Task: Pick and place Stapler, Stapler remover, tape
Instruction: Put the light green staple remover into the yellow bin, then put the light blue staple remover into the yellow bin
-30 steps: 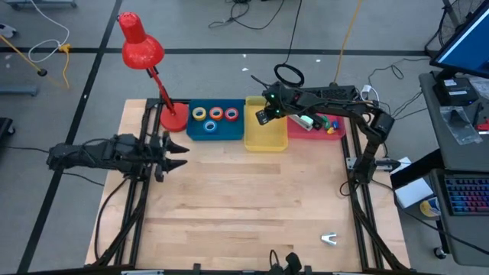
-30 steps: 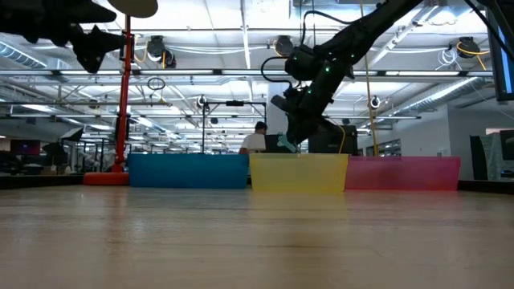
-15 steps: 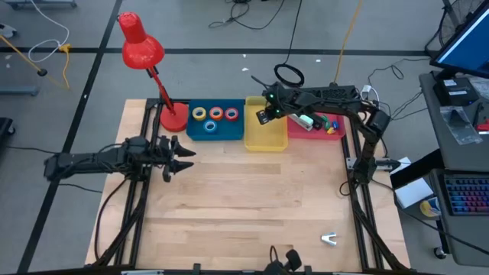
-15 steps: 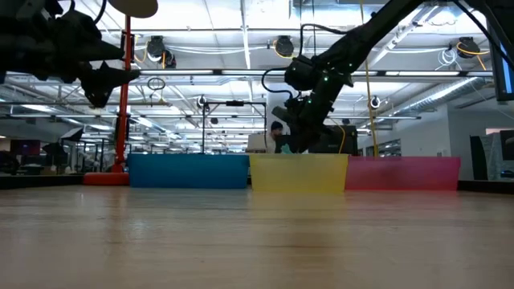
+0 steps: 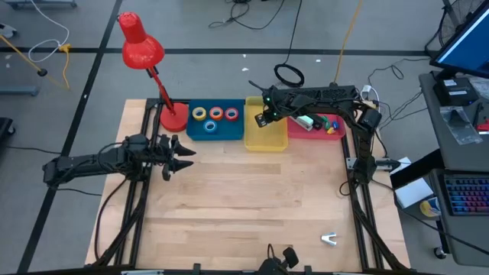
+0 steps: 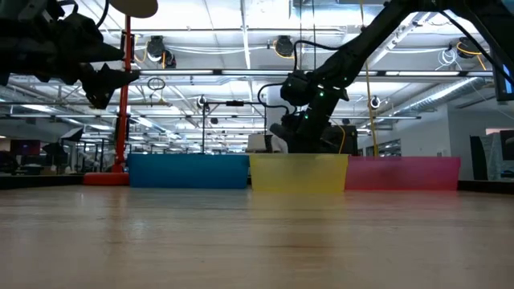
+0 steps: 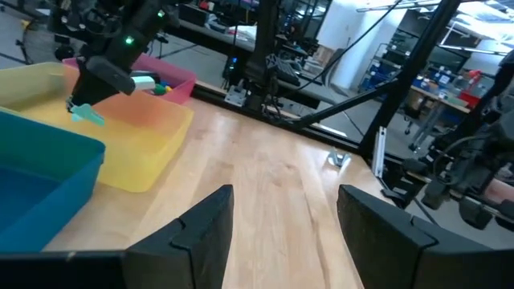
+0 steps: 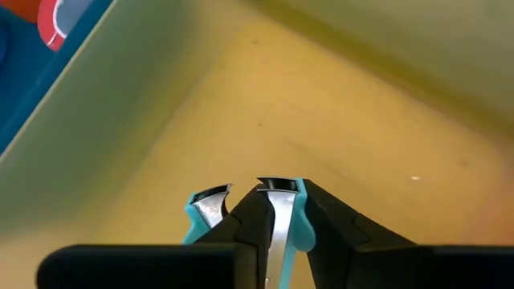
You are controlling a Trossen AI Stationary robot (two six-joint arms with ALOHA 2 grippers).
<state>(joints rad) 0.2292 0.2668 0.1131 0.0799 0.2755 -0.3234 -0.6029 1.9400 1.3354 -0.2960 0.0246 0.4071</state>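
The right tool (image 5: 261,120) is hanging over the yellow bin (image 5: 265,138) at the far side of the table (image 5: 252,206), and it is clenching a teal staple remover (image 8: 277,210); the right wrist view is showing the remover's metal jaws and teal grips pinched between the two dark fingers (image 8: 331,226), just above the bin's yellow floor. In the left wrist view the same remover (image 7: 85,115) is showing as a small teal piece sticking out below the right tool, over the yellow bin (image 7: 144,136). In the low view the right tool (image 6: 291,138) is dipping behind the yellow bin's front wall (image 6: 299,172). The tape rolls are lying in the blue bin (image 5: 212,131) just beside the yellow one: yellow (image 5: 199,114), orange (image 5: 216,114) and red (image 5: 231,114) in a row, with the blue roll (image 5: 211,127) in front of them. A pink bin (image 5: 321,131) is standing on the yellow bin's other side, holding a few small coloured things too small to name. The left tool (image 5: 177,156) is hovering over the table's left part, well apart from the bins, with its fingers (image 7: 201,233) spread and grasping nothing. A red desk lamp (image 5: 145,57) is standing at the far left corner. A small metal object (image 5: 328,240) is lying near the front right of the table.
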